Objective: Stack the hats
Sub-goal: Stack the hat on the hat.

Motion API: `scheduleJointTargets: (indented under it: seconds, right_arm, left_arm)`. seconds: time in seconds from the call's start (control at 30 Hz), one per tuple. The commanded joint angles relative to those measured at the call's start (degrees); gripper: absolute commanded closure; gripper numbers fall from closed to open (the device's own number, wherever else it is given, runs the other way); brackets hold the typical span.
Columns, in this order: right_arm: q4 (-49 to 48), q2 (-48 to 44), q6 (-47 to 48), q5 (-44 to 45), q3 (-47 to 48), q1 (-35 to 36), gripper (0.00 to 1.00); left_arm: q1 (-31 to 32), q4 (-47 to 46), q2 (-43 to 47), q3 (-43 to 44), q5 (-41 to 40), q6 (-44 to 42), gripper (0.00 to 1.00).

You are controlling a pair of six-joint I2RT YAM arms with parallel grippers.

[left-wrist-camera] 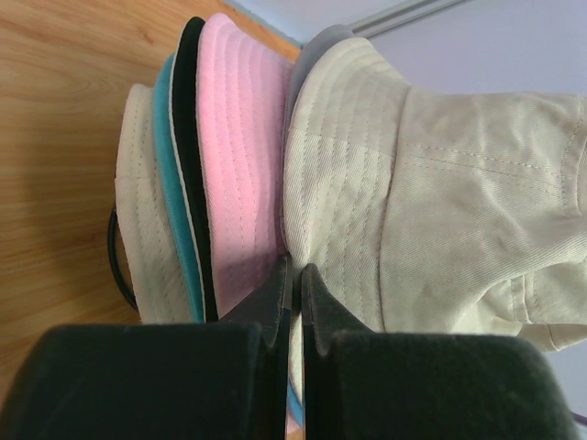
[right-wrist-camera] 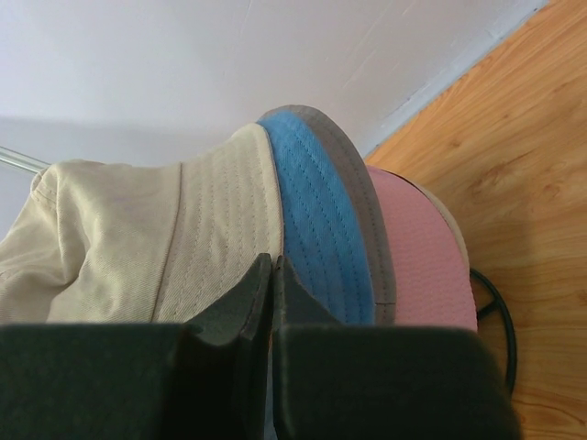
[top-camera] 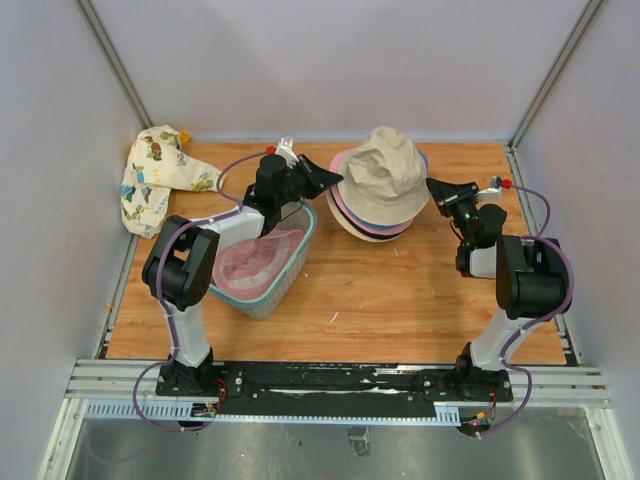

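Several bucket hats lie stacked at the back middle of the table: a beige hat [top-camera: 385, 172] on top, with blue, grey, pink [top-camera: 372, 228] and cream brims under it. My left gripper [top-camera: 338, 178] is at the stack's left edge, its jaws closed on the beige brim [left-wrist-camera: 339, 183] where it meets the pink brim [left-wrist-camera: 240, 165]. My right gripper [top-camera: 431, 185] is at the right edge, its jaws closed on the beige brim [right-wrist-camera: 215, 229] beside the blue brim [right-wrist-camera: 316, 220]. Another pink hat [top-camera: 258, 264] lies in the basket.
The blue-grey mesh basket [top-camera: 302, 252] stands under my left arm, left of the stack. A cream cloth with cartoon prints [top-camera: 155, 178] lies at the back left corner. White walls close in the back and both sides.
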State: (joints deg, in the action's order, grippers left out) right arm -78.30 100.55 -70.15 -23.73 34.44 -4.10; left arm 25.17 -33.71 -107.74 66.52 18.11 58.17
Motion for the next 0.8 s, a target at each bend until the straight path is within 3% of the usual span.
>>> scheduleJointTargets:
  seconds: [0.0,0.2,0.43,0.77]
  right_arm:
    - [10.9,2.6,5.8,2.1,-3.3,-0.1,1.00]
    - [13.9,-3.3,9.1,5.6,-6.0,-0.7,1.00]
    - [31.7,-19.6,18.3,12.7,-4.2,-1.6,1.00]
    - [34.4,-20.3,19.9,15.4,-4.6,-2.8,0.99]
  left_arm:
    - [-0.1,7.6,-0.5,1.1,-2.1,-4.2,1.00]
    - [-0.9,10.1,-0.1,1.0,-2.6,-6.0,0.99]
    - [-1.5,11.2,-0.3,1.4,-2.6,-6.8,0.99]
    - [-1.5,13.8,-1.3,3.6,-2.1,-8.3,1.00]
